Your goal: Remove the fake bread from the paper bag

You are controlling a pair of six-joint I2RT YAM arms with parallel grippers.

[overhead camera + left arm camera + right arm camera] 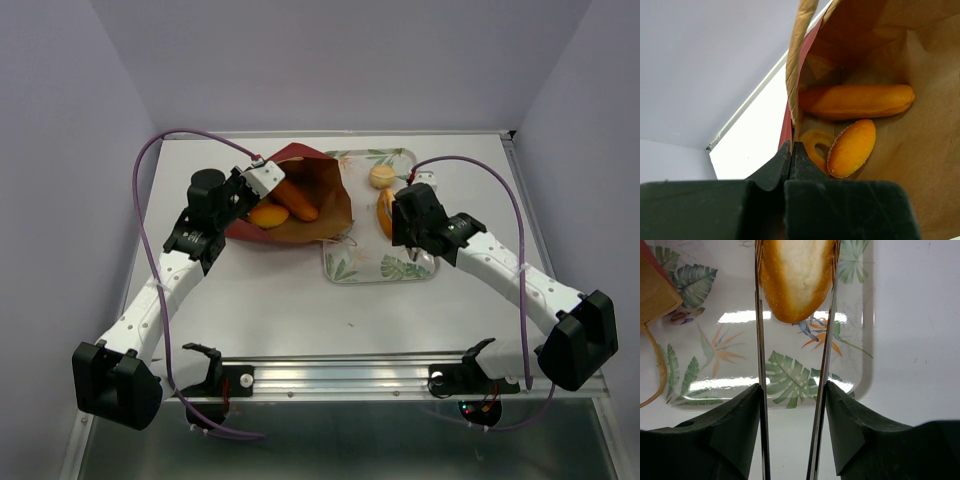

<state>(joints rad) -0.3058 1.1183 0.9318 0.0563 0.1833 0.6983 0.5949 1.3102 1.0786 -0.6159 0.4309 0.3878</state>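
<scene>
Bright, even light from overhead, with only soft shadows.
We see white glare bands on the tray, a washed-out table in the left wrist view, and a dark, blurred foreground along the bottom of both wrist views.

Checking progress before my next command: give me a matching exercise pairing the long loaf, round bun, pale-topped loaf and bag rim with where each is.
1 long loaf
2 round bun
3 pale-topped loaf
4 bag rim

A pinched in the left jaws
B inside the bag
C between the right jaws, over the tray
D lying free on the tray

Pairs: 1-B, 2-D, 3-C, 4-A
</scene>
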